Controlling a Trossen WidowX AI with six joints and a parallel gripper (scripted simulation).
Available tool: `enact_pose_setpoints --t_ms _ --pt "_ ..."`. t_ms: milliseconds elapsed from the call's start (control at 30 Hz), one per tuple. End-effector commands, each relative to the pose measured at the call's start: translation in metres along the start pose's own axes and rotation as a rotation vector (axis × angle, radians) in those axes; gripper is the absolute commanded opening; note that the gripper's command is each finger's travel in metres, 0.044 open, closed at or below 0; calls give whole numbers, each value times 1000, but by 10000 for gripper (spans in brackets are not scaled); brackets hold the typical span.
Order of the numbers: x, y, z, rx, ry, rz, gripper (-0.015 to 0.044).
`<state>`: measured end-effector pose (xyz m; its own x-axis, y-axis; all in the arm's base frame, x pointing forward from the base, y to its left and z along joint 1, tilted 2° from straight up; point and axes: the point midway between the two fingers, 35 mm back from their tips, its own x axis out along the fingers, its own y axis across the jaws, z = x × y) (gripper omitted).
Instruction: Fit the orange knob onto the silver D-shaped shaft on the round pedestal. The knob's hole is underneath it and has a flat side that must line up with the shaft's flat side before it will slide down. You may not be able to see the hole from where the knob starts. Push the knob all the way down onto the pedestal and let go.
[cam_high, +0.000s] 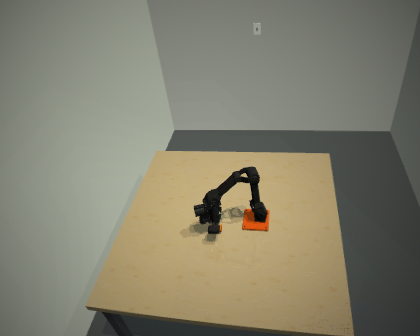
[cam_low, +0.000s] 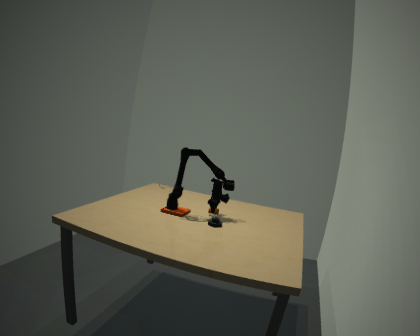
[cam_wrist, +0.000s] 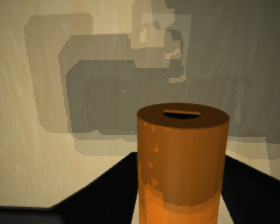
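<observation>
Exterior view, pale wooden table (cam_high: 225, 280) (cam_low: 175, 235), grey walls, dark floor, pincer (cam_high: 216, 225) (cam_low: 214, 210) (cam_wrist: 176, 160) pinching orange knob (cam_high: 220, 228) (cam_low: 214, 211) (cam_wrist: 182, 165).

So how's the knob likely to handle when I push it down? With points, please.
The knob (cam_high: 220, 228) (cam_low: 210, 211) (cam_wrist: 182, 165) looks stiff, its straight walls undented between the fingers. Its smooth side might slip under a hard push. Being round, it would probably roll if dropped.

Base plate (cam_high: 245, 226) (cam_low: 185, 212): on worktop (cam_high: 280, 270) (cam_low: 150, 235) (cam_wrist: 15, 150), left of pedestal (cam_low: 215, 224) in exterior view.
Pedestal: on worktop, before knob (cam_high: 220, 228) (cam_low: 214, 211) (cam_wrist: 183, 165) there.
Knob: in pincer (cam_high: 220, 228) (cam_low: 213, 210) (cam_wrist: 176, 160).
</observation>
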<state>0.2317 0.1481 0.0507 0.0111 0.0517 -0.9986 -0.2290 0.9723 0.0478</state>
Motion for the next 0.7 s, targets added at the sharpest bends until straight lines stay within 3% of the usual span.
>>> enact_pose_setpoints --t_ms 0,200,667 --pt "-1 0 0 82 -1 -1 179" --pt "-1 0 0 106 -1 -1 179" --pt "-1 0 0 583 -1 -1 179"
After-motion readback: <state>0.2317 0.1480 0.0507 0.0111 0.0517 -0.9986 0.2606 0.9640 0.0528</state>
